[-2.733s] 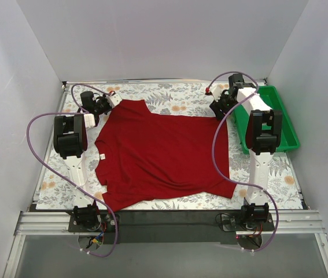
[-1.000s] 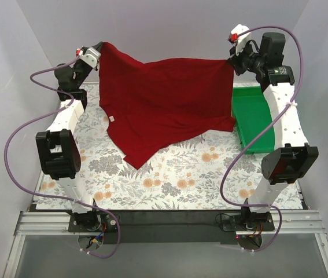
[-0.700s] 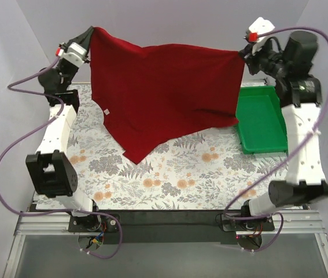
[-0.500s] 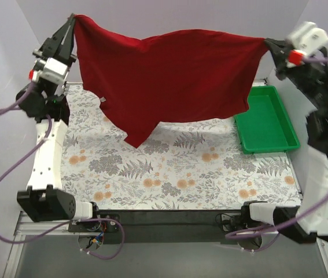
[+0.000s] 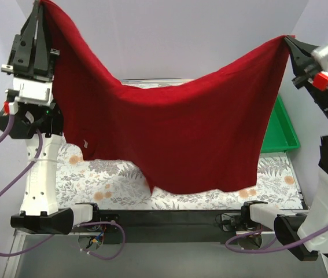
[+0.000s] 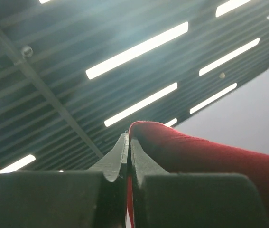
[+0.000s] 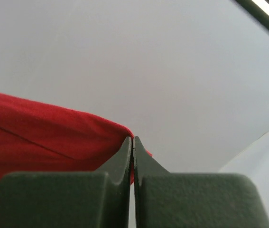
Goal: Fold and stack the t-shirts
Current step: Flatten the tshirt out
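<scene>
At the near edge of the desk [image 5: 113, 184], both arms rise steeply from their mounts. The lowest fold of the dark red t-shirt [image 5: 175, 133] hangs just above or against the floral surface; contact cannot be determined from this angle. The garment is suspended as one sheet across the full width of the work area and sags well in the middle. A small white label [image 5: 85, 143] shows on its left side.

The left fingers [image 5: 32, 40] are clamped tight on one upper corner. The left wrist view shows the cloth wedged between the tips with no visible gap. The right fingers [image 5: 298, 50] are likewise closed on the opposite corner, with only a narrow lip of fabric passing between them. Behind the cloth, the green tray [image 5: 283, 132] lies at the far right of the desk, partly hidden.

Hazards noted:
- Each hold takes in little material, so the hanging weight or a quick swing could pull a corner free and drop the shirt in a heap.
- The slack centre is likely to land first and crease when the shirt is lowered.
- The right side hangs close to the tray and could drape over its rim.
</scene>
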`<state>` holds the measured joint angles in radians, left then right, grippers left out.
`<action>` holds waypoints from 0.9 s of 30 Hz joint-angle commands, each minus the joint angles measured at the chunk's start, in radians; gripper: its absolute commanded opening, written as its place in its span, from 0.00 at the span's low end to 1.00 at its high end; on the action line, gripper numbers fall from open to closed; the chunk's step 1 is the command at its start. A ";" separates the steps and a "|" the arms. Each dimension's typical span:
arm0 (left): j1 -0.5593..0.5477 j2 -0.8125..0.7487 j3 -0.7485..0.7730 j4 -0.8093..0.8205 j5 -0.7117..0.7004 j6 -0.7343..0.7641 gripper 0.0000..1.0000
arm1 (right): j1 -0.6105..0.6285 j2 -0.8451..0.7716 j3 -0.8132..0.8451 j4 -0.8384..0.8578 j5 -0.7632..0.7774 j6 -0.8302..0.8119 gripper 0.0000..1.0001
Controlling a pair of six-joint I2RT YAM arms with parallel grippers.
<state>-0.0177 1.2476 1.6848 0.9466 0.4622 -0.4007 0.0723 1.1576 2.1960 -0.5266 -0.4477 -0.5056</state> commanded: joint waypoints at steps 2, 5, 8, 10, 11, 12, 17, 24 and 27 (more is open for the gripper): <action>-0.008 0.056 -0.077 -0.062 -0.042 0.057 0.00 | -0.005 0.065 -0.097 0.014 0.026 -0.019 0.01; -0.008 0.090 -0.178 -0.045 -0.027 0.059 0.00 | -0.005 0.092 -0.214 0.030 -0.003 -0.034 0.01; -0.008 0.143 -0.281 -0.014 -0.010 0.065 0.00 | -0.005 0.119 -0.388 0.080 -0.081 -0.037 0.01; -0.008 0.186 -0.360 0.024 -0.010 0.069 0.00 | -0.005 0.148 -0.493 0.135 -0.111 -0.040 0.01; -0.008 0.209 -0.382 0.038 -0.010 0.074 0.00 | -0.005 0.165 -0.571 0.190 -0.108 -0.039 0.01; -0.008 0.267 -0.405 0.050 -0.010 0.077 0.00 | -0.003 0.187 -0.594 0.207 -0.103 -0.040 0.01; -0.008 0.501 -0.467 0.109 0.027 0.105 0.00 | -0.003 0.396 -0.688 0.345 -0.102 -0.044 0.01; -0.008 0.826 -0.369 0.100 -0.005 0.161 0.00 | -0.003 0.778 -0.544 0.398 -0.071 -0.011 0.01; -0.008 0.914 -0.311 0.057 -0.029 0.209 0.00 | -0.005 0.911 -0.441 0.396 -0.040 0.007 0.01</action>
<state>-0.0231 2.1639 1.2819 0.9871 0.4686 -0.2623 0.0723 2.0171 1.6424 -0.2111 -0.5125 -0.5243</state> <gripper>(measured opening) 0.020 0.019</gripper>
